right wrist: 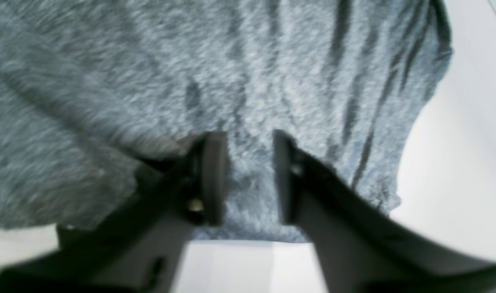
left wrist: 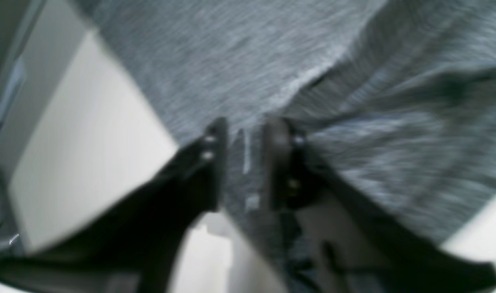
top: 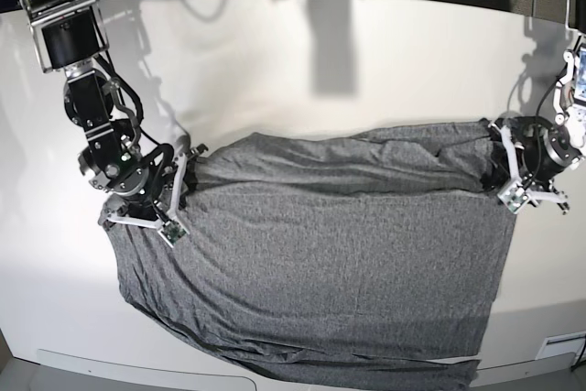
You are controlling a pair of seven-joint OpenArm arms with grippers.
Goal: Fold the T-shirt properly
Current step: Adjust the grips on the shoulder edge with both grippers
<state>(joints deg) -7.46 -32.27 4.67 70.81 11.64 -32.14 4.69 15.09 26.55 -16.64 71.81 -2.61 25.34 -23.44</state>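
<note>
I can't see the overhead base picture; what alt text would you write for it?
A large dark-grey T-shirt lies spread across a white table, its far edge folded over in a rumpled band. A robot arm stands at each end, the right pincer and the left pincer both at the folded edge.
</note>
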